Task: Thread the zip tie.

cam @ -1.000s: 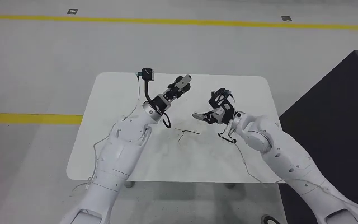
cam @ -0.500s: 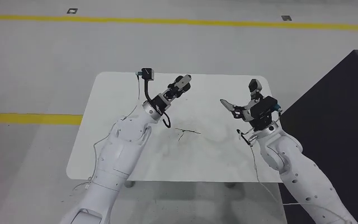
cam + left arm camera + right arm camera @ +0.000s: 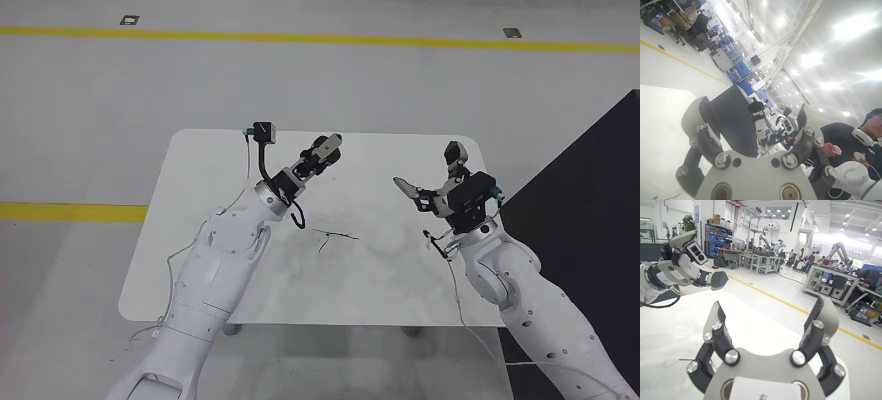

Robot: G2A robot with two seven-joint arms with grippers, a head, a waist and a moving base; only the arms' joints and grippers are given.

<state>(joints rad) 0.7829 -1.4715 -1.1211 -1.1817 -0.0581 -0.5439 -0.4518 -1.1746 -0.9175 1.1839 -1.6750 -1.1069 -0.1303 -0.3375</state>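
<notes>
Top: zip tie lies flat mid-bench, nothing touching it. Left pincer is at 12 o'clock from the tie and right pincer at 2 o'clock, both well apart from it.

Left wrist: left pincer is spread wide with nothing between the fingers.

Right wrist: right pincer is also wide open and empty. The tie shows as a thin black line on the bench.

The right claw has drawn back and is holding still above the counter, leaving the zip tie lying well apart from it.
</notes>
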